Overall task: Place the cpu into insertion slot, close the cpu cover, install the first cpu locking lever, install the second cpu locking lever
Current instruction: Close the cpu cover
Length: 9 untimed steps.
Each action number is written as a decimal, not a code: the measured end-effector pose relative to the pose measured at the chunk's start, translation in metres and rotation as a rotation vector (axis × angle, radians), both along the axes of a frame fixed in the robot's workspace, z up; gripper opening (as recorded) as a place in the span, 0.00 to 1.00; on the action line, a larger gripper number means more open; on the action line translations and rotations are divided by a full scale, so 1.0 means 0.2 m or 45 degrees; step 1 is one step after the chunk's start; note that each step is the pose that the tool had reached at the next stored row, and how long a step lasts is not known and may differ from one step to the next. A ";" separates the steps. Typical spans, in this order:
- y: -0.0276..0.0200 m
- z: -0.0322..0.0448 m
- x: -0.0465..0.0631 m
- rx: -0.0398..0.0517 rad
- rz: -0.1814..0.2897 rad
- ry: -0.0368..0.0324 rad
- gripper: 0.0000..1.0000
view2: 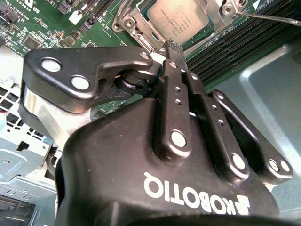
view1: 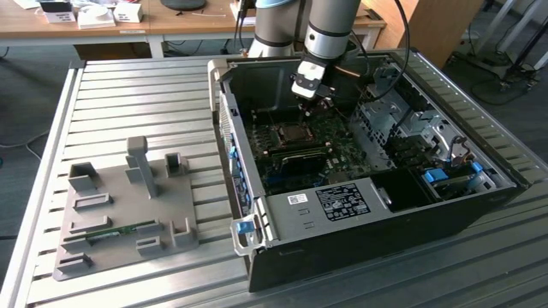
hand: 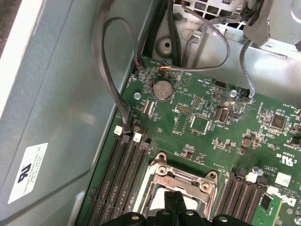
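Silver-grey arm [view1: 330, 25], black tool [view2: 172, 47], silver screws [view2: 178, 138]

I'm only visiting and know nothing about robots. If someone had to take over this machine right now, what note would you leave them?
The gripper is shut, nothing visibly held, tips just above the insertion slot.
The cpu sits in the slot, pale face up.
The cpu cover looks lowered around it.
One thin locking lever juts out sideways, seemingly unlatched; the other I cannot judge.
Left, as far as shows: both levers.
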State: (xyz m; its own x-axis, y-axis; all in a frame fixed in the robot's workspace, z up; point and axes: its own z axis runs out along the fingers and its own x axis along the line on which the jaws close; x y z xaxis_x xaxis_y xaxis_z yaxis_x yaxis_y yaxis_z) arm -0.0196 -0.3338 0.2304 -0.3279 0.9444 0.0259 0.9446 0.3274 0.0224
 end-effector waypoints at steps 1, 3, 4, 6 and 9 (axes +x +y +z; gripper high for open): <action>0.000 0.000 0.00 0.000 0.003 0.0000 0.11; 0.000 0.000 0.00 0.000 0.009 0.0000 0.11; 0.000 0.000 0.00 0.000 0.013 0.0000 0.11; 0.000 0.000 0.00 0.000 0.019 0.0000 0.11; 0.000 0.000 0.00 0.000 0.030 0.0000 0.11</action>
